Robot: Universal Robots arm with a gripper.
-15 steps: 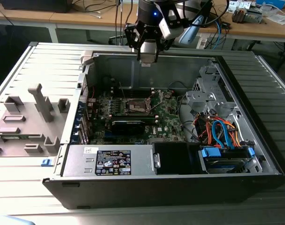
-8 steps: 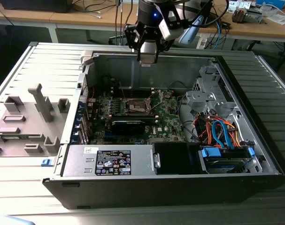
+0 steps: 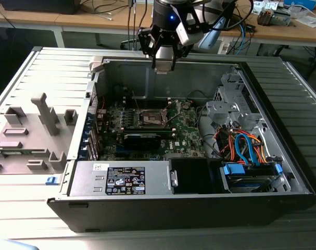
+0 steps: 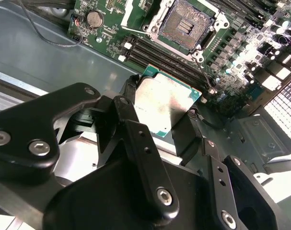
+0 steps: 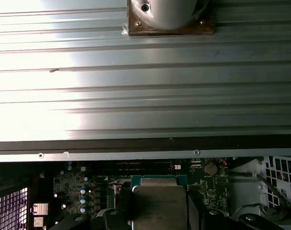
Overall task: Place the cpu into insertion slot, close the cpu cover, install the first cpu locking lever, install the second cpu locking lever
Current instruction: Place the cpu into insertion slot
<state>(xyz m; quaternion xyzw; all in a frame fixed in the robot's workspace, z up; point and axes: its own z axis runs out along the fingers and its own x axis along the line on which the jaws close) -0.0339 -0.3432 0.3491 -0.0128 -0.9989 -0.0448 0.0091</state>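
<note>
Black jointed fingers [image 4: 135, 139] of the hand [image 4: 164, 112] are clamped on opposite edges of the cpu [image 4: 167, 100], a flat square chip with a silver-grey metal top. In the exterior view the hand hovers high over the far wall of the open grey metal computer case [image 3: 147, 67]. This looks like the first step, carrying the chip. The insertion slot [image 4: 186, 24], a dark square socket with a silvery rim, lies bare, well apart from the chip. Seating calls for chip edges square with that rim. Long black memory slots [image 4: 159, 52] crowd one side, but the room above looks open.
</note>
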